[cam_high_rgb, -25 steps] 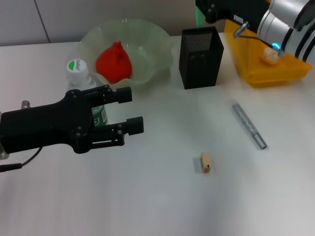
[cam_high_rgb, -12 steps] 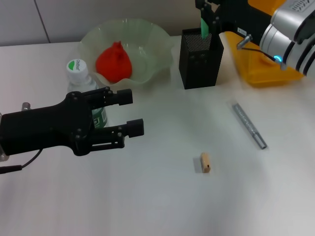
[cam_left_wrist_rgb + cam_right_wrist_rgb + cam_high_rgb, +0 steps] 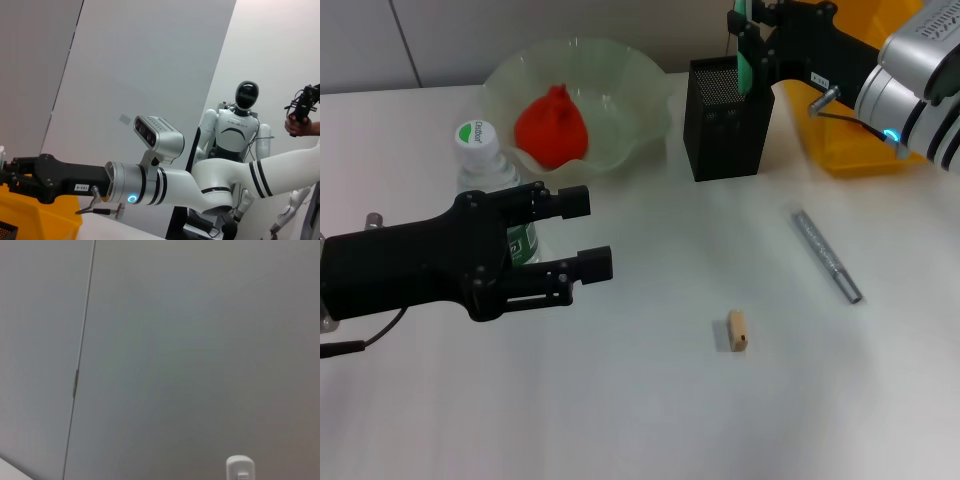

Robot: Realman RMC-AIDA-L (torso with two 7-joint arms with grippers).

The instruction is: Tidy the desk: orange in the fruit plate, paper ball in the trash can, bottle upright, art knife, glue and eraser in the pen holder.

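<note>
The right gripper (image 3: 748, 45) is above the far right corner of the pen holder (image 3: 725, 118). Its jaws are closed on a green item (image 3: 744, 72), which hangs upright with its lower end at the open top of the holder. I cannot tell if this item is the glue or the knife. In the left wrist view, the right arm (image 3: 165, 180) reaches across the picture and the gripper end (image 3: 20, 172) is over the yellow trash can (image 3: 35, 217).

The left gripper (image 3: 582, 232) is high over the desk (image 3: 620, 400), just in front of the bottle (image 3: 490, 180). Its jaws are open and hold nothing. The bottle stands upright beside the fruit plate (image 3: 640, 90), partly hidden behind the gripper. The orange (image 3: 551, 125) lies inside the plate.

The eraser (image 3: 738, 331) lies on the desk, in front of the holder and well apart from it. A grey metal stick (image 3: 826, 254) lies on the desk to the right, pointing away from the robot at a slant. The trash can (image 3: 840, 150) is behind the right arm, to the right of the holder. The paper ball is not seen in these views.
</note>
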